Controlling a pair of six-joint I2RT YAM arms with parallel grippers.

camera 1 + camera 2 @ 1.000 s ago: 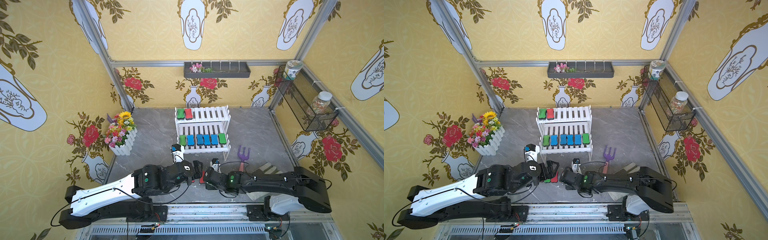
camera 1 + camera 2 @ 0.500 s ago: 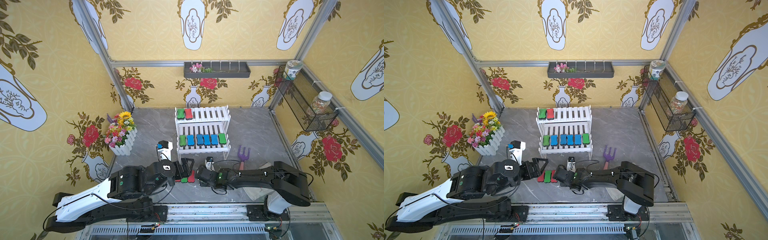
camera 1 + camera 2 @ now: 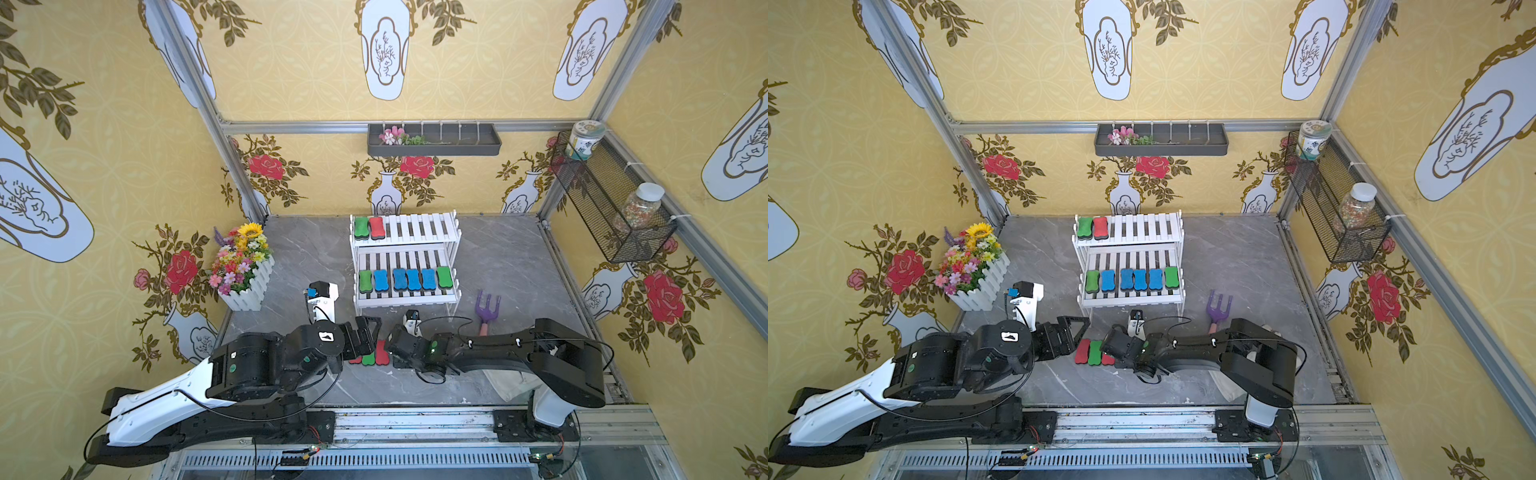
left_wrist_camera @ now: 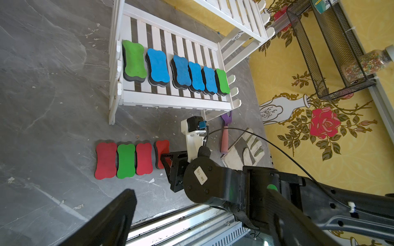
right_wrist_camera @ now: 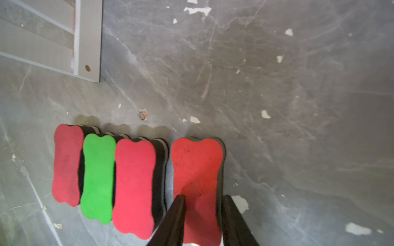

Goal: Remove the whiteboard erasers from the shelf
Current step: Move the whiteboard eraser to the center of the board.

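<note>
Straddling one end of a red eraser (image 5: 196,166) that lies flat on the worktop (image 5: 277,85), the right fingers (image 5: 177,215) sit close against its sides; whether they actually pinch it I cannot tell. Just beside them three more erasers (image 5: 98,176) lie in a row. The left fingers (image 4: 115,219) are spread wide and empty, near that row. Beyond both, the shelf (image 3: 415,227) carries eight: an upper pair (image 3: 361,227) and a lower six (image 3: 400,279). By my judgement, a third is done.

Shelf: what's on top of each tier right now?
Upper tier: one green eraser and one red eraser at one end. Lower tier: six in a row, green erasers at both ends, four blue erasers between. None is covered; the floor beneath shows only between slats.
</note>
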